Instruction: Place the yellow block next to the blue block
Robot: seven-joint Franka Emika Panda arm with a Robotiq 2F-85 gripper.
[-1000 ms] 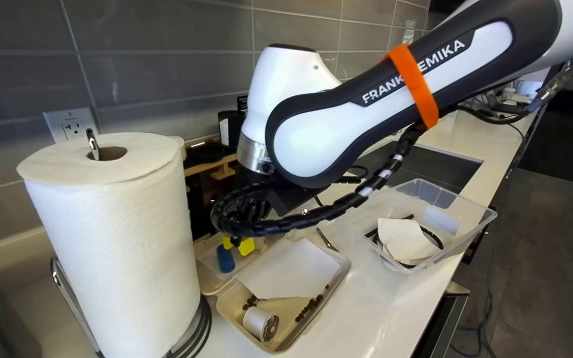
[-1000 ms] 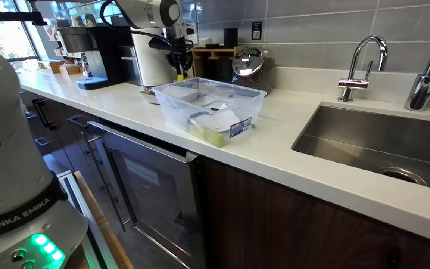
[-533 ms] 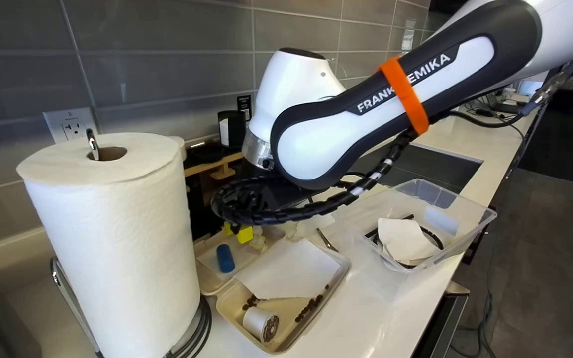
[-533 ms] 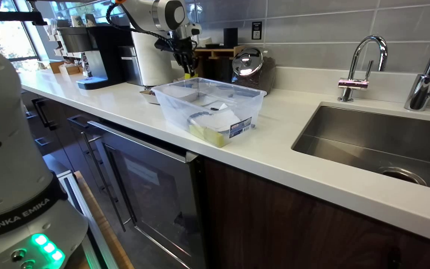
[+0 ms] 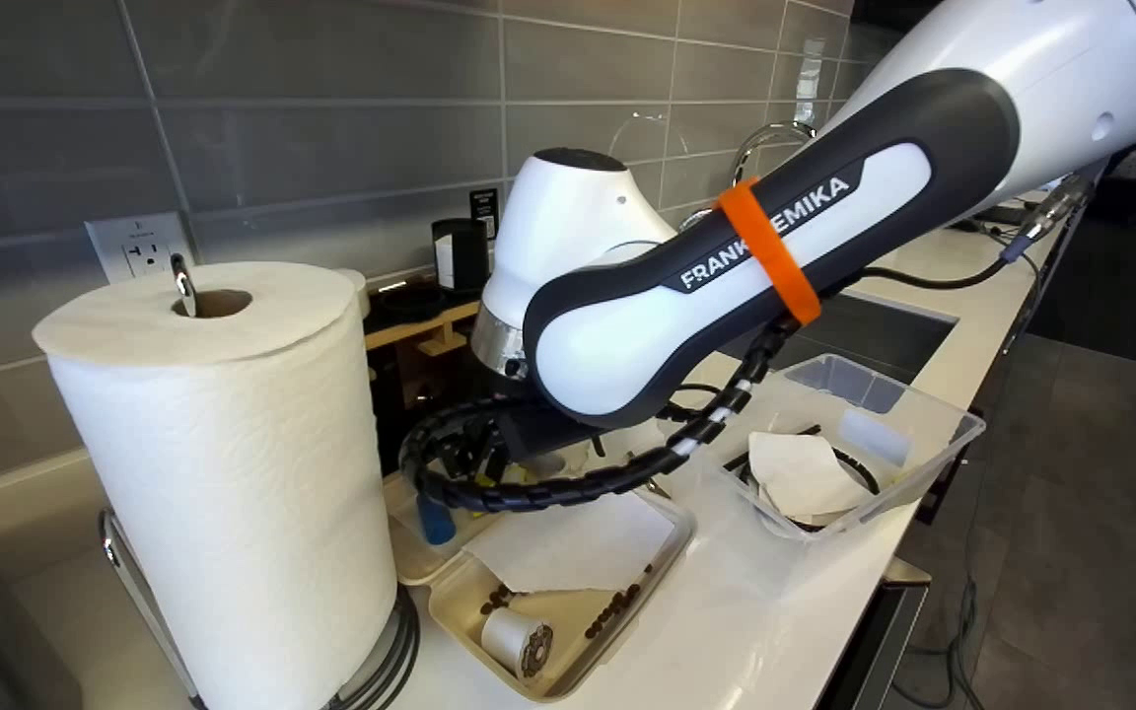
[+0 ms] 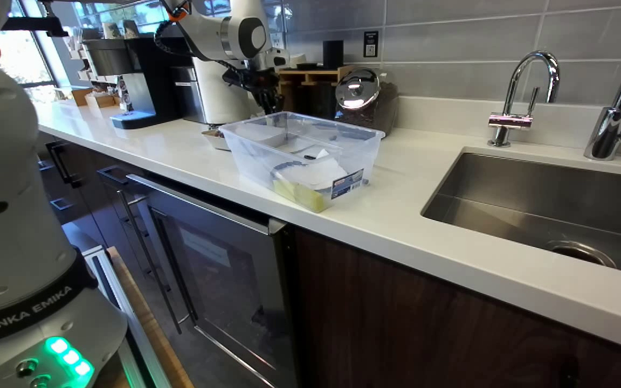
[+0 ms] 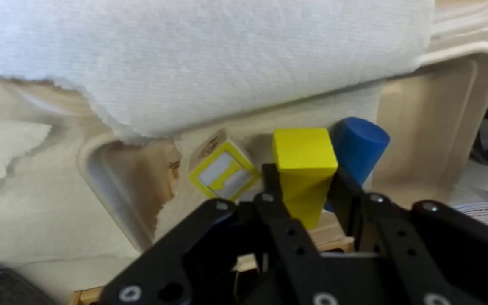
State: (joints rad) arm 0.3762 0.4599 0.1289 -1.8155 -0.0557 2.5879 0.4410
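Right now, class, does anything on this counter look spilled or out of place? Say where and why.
Yes: loose dark bits lie scattered in the beige container near a white cup on its side, as if spilled.
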